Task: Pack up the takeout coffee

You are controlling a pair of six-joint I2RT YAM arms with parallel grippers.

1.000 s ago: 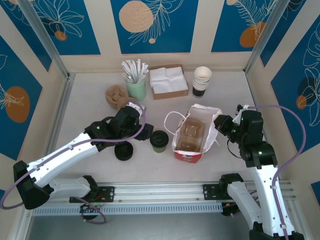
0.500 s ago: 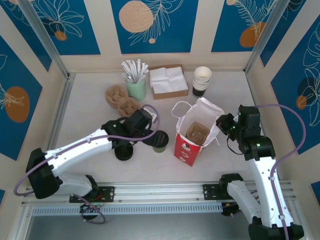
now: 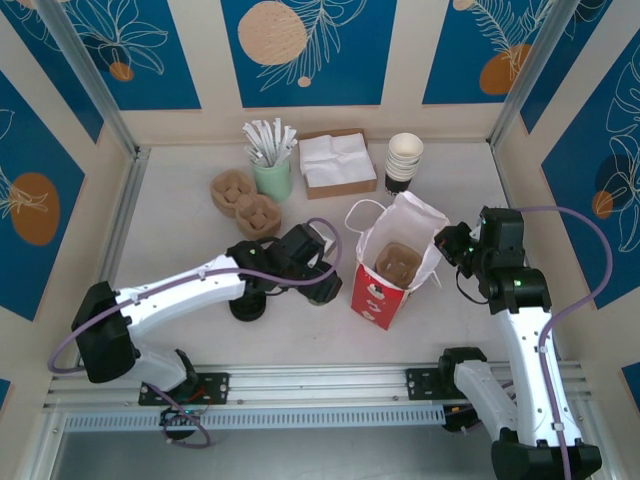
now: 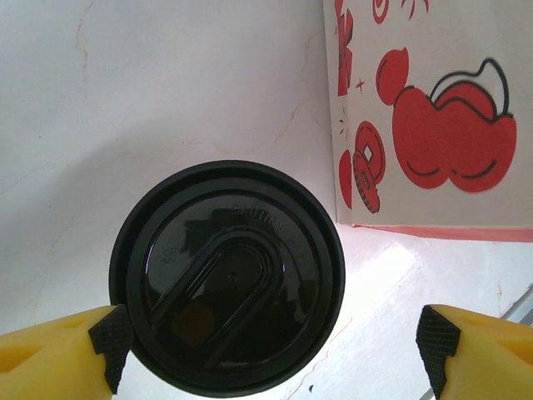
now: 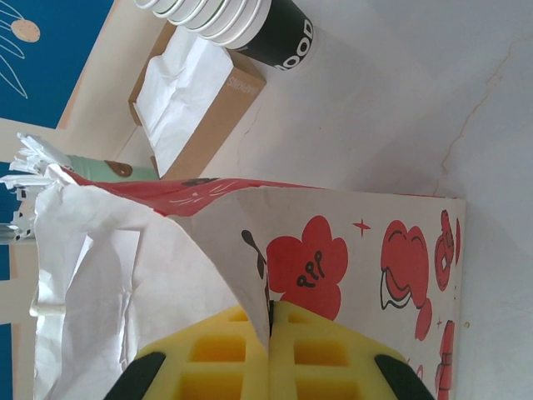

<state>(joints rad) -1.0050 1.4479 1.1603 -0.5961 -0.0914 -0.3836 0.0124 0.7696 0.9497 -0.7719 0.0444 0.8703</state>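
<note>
As the left wrist camera looked straight down, the takeout coffee, a small cup under a round black plastic lid, stood on the white table just beside the red-and-white paper bag, between the left gripper's widely spread yellow fingers. From above, the bag stood upright. At the right wrist, the right gripper pinched the bag's paper edge between pressed-together fingers.
</note>
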